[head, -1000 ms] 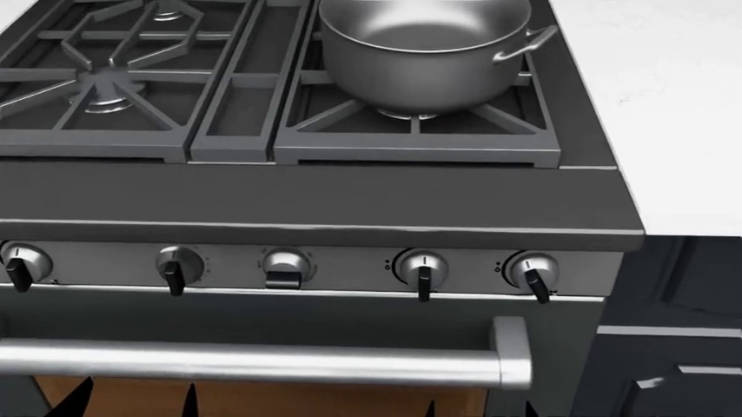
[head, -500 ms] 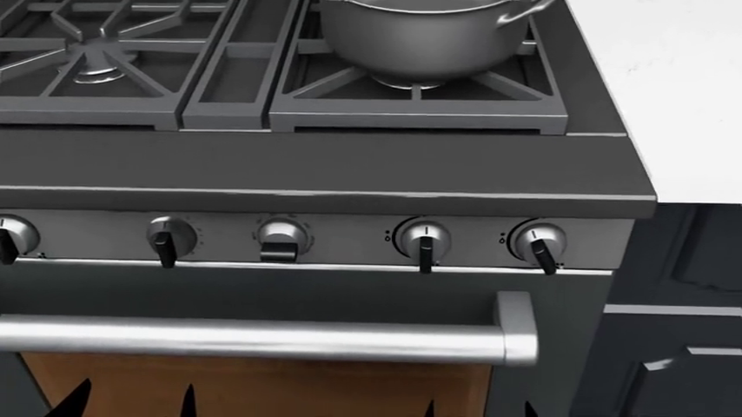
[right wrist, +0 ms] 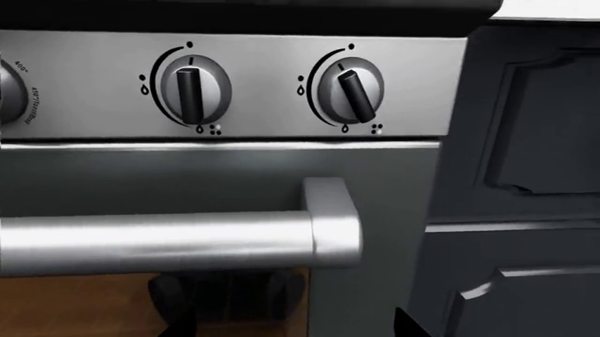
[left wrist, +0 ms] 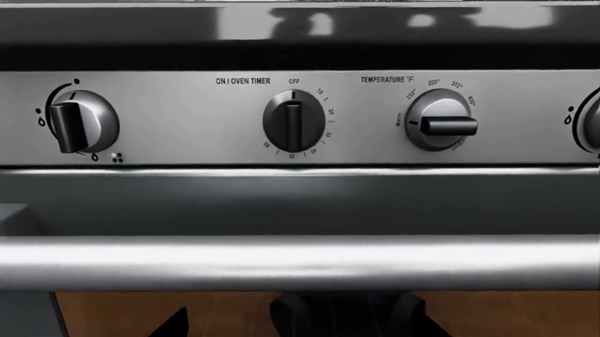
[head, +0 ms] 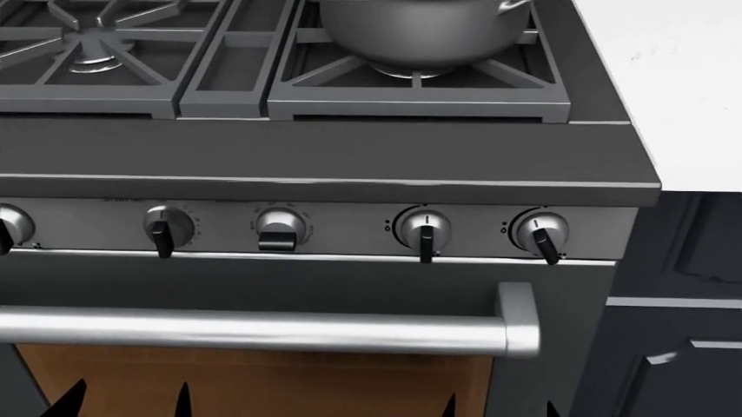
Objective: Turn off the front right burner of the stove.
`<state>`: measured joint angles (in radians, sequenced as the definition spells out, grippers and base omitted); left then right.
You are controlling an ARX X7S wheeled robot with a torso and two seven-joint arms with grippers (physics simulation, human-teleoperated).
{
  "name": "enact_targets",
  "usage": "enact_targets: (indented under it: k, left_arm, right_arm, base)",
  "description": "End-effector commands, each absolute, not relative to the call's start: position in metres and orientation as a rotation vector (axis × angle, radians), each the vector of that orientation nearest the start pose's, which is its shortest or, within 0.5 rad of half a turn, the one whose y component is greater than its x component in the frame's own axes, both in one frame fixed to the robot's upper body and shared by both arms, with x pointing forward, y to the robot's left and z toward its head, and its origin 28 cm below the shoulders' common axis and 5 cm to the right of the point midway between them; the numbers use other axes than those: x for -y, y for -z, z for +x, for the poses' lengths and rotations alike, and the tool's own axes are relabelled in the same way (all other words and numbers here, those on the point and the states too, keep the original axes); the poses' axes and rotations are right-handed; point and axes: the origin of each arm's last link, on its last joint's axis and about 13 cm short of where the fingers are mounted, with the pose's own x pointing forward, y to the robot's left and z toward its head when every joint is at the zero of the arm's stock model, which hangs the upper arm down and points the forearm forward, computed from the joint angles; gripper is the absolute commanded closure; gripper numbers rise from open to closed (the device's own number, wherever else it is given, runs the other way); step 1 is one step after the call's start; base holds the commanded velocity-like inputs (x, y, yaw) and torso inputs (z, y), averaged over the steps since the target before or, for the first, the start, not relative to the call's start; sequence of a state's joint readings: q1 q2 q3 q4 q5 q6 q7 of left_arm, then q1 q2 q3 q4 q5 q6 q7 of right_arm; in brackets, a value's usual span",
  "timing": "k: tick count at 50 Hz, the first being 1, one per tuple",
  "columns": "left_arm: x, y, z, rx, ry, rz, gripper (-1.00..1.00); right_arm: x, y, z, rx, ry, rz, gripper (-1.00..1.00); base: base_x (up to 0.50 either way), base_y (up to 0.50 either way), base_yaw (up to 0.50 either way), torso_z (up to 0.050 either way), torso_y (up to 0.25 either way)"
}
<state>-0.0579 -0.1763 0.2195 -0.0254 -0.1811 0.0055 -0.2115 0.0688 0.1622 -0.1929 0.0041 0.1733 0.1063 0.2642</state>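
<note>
Apart, by the look of the paired black tips at 6 o'clock in the head view: left gripper [head: 124, 404] at about 7, right gripper [head: 499, 408] at about 5, both empty and touching nothing. Low before the oven door, below the steel bar handle [head: 267, 330] and well short of the knobs.

Compared with a second ago: knob row and handle higher in the head frame, pot [head: 418, 30] cropped harder at 12 o'clock, more door in sight. Reads as the view dropping toward the controls, not as any turn of a knob. Same pointer angles as before, so nothing done yet on the task.

Front right burner [head: 418, 73] tucked under the pot on the stove [head: 347, 152], at 12 o'clock. Rightmost knob [head: 540, 233] at 4 o'clock from it, probably its control.

In the right wrist and head views: that rightmost knob [right wrist: 350, 90] plainly tilted toward 5 o'clock, its neighbour [right wrist: 192, 88] straight up and down. Only in the left wrist view: oven timer dial [left wrist: 294, 121] at OFF, temperature dial's mark pointing to 9 o'clock. Only in the head view: burner, pot, most of the white counter [head: 672, 78].
</note>
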Motion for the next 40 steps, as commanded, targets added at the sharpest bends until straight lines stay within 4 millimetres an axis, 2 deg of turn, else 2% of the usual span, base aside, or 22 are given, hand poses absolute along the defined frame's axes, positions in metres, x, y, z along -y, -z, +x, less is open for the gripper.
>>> enact_targets:
  k: [1, 12, 21, 40]
  left_arm:
    - [-0.204, -0.018, 0.221, 0.003, 0.003, -0.001, -1.00]
    - [-0.204, -0.017, 0.221, 0.001, -0.001, 0.000, -1.00]
    - [-0.204, -0.016, 0.220, 0.002, -0.001, 0.003, -1.00]
    - [-0.205, -0.015, 0.222, -0.002, -0.005, 0.008, -1.00]
  right_arm:
    - [0.106, -0.033, 0.220, -0.007, 0.101, -0.088, -1.00]
    - [0.116, -0.055, 0.234, 0.020, 0.132, -0.148, -1.00]
    - [0.119, -0.067, 0.236, 0.038, 0.141, -0.148, -1.00]
    - [0.129, -0.090, 0.267, 0.059, 0.109, -0.210, -1.00]
  base:
    - [0.00, 0.00, 0.00, 0.000, 0.000]
    - [0.00, 0.00, 0.00, 0.000, 0.000]
    - [0.00, 0.00, 0.00, 0.000, 0.000]
    - [0.00, 0.00, 0.00, 0.000, 0.000]
